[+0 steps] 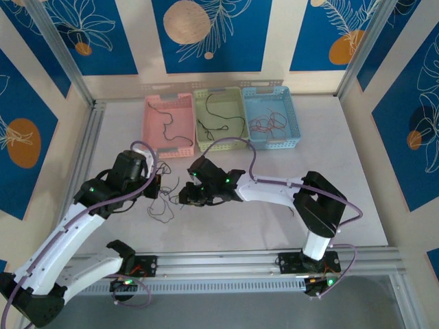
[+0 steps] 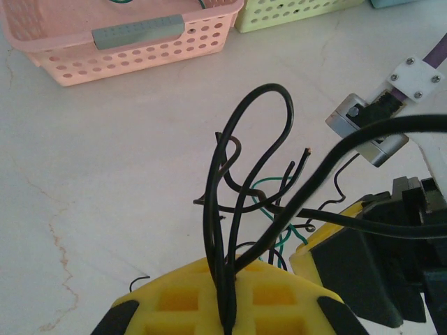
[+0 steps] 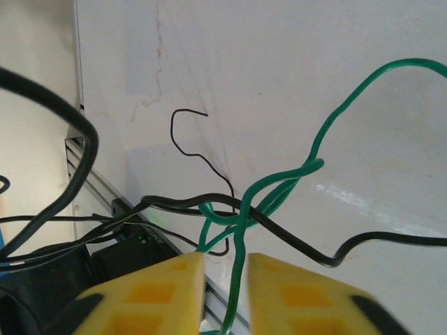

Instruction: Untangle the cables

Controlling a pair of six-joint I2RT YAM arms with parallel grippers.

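Left wrist view: black cables (image 2: 218,209) are pinched between the pressed-together pads of the left gripper (image 2: 227,310), well above the table (image 2: 105,174). A green cable (image 3: 279,183) is threaded between the jaws of the right gripper (image 3: 225,279), which stand narrowly apart; no pinch is confirmed. Separation of the green strand from the knot is judged to be in hand; firm closure and a slow outward pull are called for. A further green cable is lodged in the pink basket (image 1: 168,152), black cables in the green basket (image 1: 221,145), red-orange cables (image 1: 271,123) in the blue basket (image 1: 273,142).

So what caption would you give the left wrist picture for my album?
Left end effector clamps looping black cables, a green cable tangled behind, pink basket beyond.
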